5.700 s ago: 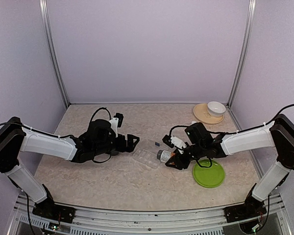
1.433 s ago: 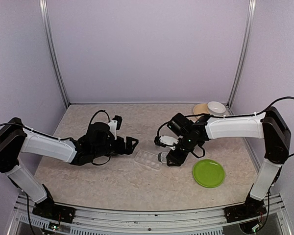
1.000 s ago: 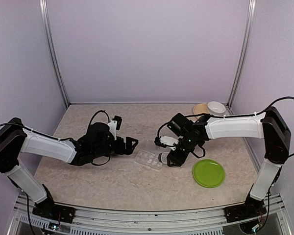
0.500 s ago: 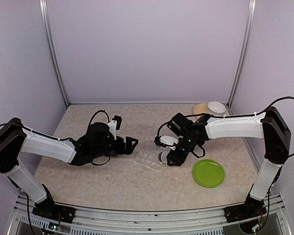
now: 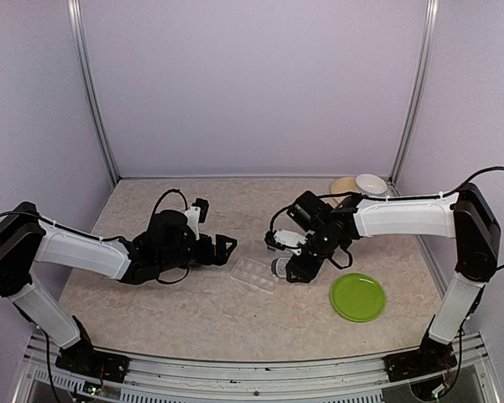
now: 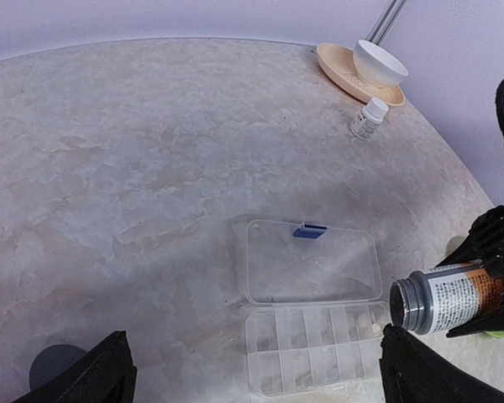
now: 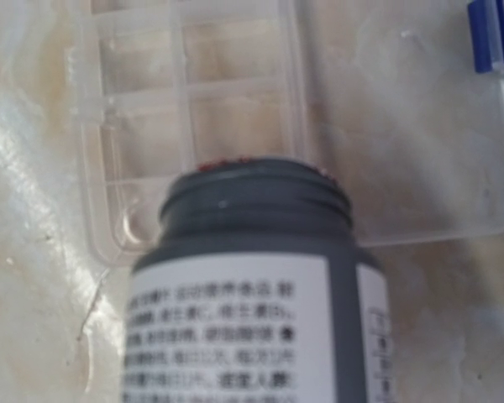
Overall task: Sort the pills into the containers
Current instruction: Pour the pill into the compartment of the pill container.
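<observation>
The clear pill organiser (image 6: 315, 346) lies open on the table, its lid (image 6: 311, 262) with a blue latch folded flat behind it. It also shows in the top view (image 5: 253, 272) and the right wrist view (image 7: 193, 109). One pale pill (image 6: 372, 321) lies in a right-end compartment. My right gripper (image 5: 292, 269) is shut on a grey labelled bottle (image 6: 449, 295). The bottle is uncapped and tipped, its mouth over the organiser's right end; it fills the right wrist view (image 7: 252, 294). My left gripper (image 5: 224, 245) is open and empty, left of the organiser.
A green plate (image 5: 358, 296) lies right of the organiser. A white bowl (image 6: 378, 62) on a tan plate stands at the back right, with a small white bottle (image 6: 367, 118) near it. A dark round cap-like thing (image 6: 57, 366) lies near my left gripper.
Since 5.7 s ago my right arm has swung up and left, and the bottle now tips over the organiser's right end. In the last second almost nothing moved. The left arm stays put.
</observation>
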Motion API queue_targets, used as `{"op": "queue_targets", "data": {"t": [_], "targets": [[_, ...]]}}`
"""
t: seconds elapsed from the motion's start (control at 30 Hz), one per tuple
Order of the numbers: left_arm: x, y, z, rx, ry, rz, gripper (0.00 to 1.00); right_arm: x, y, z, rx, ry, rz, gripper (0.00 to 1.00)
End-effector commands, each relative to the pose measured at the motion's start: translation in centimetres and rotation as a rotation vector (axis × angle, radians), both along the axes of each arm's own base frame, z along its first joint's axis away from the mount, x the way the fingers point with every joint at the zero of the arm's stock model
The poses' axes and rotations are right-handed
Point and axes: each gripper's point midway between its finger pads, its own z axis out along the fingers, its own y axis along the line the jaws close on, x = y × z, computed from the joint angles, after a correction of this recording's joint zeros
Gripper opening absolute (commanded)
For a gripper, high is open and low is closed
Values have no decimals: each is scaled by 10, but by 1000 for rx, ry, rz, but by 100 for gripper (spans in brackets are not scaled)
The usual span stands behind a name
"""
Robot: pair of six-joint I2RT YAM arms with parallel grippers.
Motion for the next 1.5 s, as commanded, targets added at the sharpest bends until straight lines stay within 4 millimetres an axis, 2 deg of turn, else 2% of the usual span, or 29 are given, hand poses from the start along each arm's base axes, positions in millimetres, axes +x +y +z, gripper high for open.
{"op": "queue_targets", "data": {"t": [0.0, 1.47], "targets": [[0, -3, 13, -38, -22, -5, 99, 0, 6, 19, 23, -19, 14, 0], [0, -1, 10, -37, -17, -3, 99, -6, 0, -8, -66, 63, 17, 0]]}}
